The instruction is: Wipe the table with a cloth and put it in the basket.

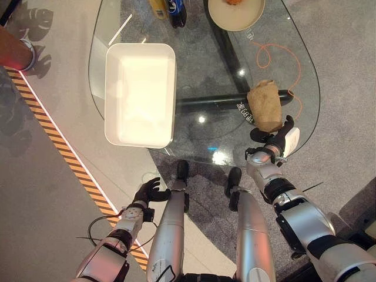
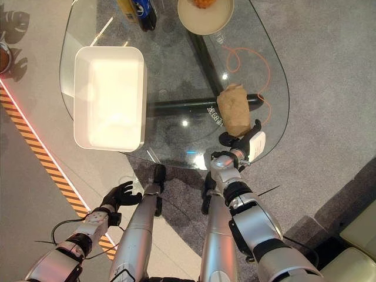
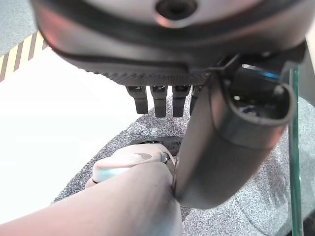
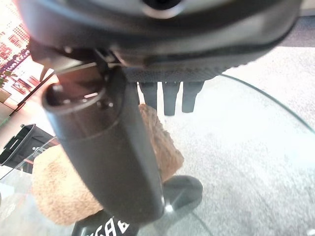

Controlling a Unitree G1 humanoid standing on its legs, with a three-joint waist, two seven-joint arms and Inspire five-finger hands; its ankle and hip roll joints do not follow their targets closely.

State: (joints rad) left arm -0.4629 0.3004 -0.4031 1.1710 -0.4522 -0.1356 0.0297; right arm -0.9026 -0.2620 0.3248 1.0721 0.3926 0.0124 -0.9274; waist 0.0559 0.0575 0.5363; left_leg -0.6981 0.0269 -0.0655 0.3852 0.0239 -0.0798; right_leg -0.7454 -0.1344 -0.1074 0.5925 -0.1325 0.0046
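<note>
A crumpled brown cloth (image 1: 265, 104) lies on the glass table (image 1: 205, 76) near its right edge. My right hand (image 1: 275, 140) is at the table's near edge, just below the cloth, with its fingers spread and straight. The right wrist view shows the fingers (image 4: 170, 98) and thumb (image 4: 108, 152) pointing at the cloth (image 4: 59, 191), open and not closed round it. A white rectangular basket (image 1: 140, 141) stands on the table's left part with nothing in it. My left hand (image 1: 148, 191) hangs low beside the table's near left, open and relaxed.
A yellow bottle, a dark bottle and a pale bowl with food (image 1: 235, 14) stand at the table's far edge. An orange cord (image 1: 276, 59) loops on the glass behind the cloth. Orange-black striped tape (image 1: 64, 153) runs along the floor at the left, where a person's limb (image 1: 14, 53) shows.
</note>
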